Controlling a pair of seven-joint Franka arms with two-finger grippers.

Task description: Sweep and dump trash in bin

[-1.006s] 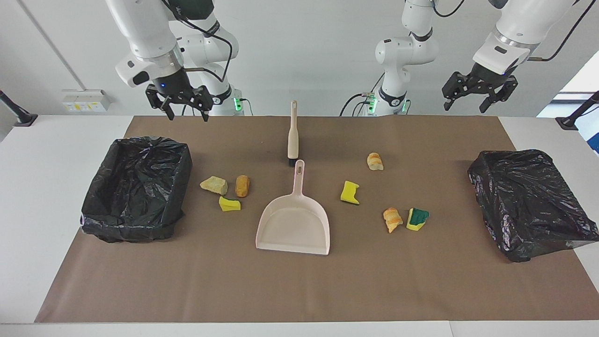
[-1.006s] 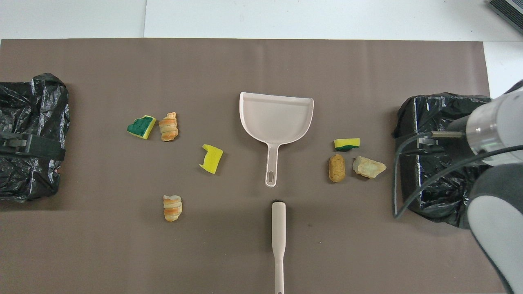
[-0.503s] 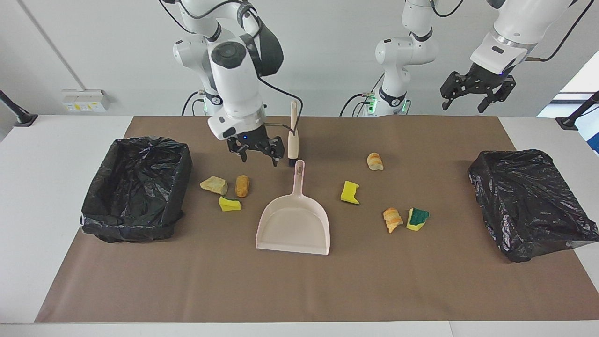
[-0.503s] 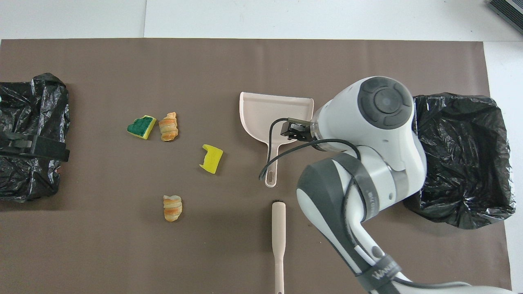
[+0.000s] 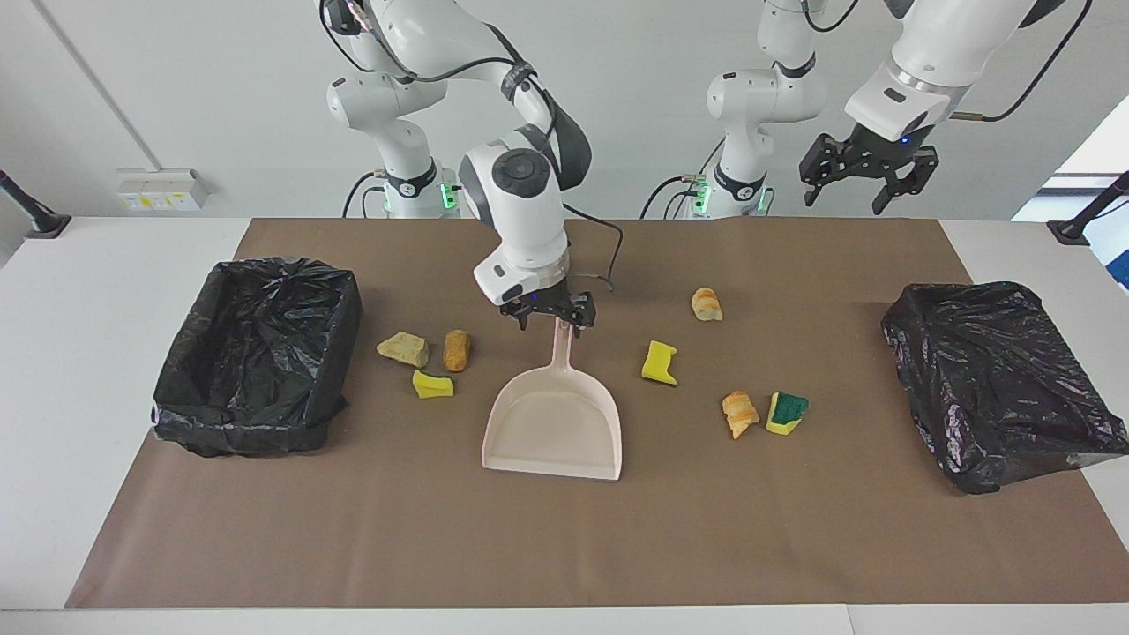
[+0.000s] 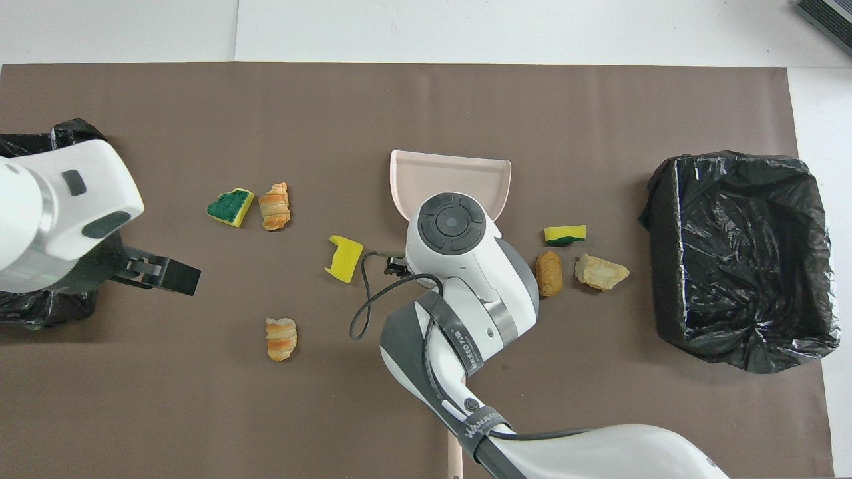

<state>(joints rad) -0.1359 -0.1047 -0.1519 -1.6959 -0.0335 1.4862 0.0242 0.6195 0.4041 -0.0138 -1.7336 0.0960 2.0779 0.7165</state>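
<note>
The right gripper (image 5: 548, 318) has swung down over the dustpan (image 5: 554, 423) handle.

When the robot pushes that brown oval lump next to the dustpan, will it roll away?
Maybe a little. The brown oval lump looks rounded and lies on its long side, so a sideways push could roll it. The brown mat looks flat and matte, so it probably won't go far. It looks small and bread-like, so likely light and easy to knock.

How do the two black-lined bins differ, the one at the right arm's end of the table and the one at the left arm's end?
The bin at the right arm's end stands square with its opening plainly showing; the bin at the left arm's end sits skewed, its liner more crumpled. Three trash scraps lie close beside the first; the second has two a bit farther off. Both are lined with black bags.
</note>
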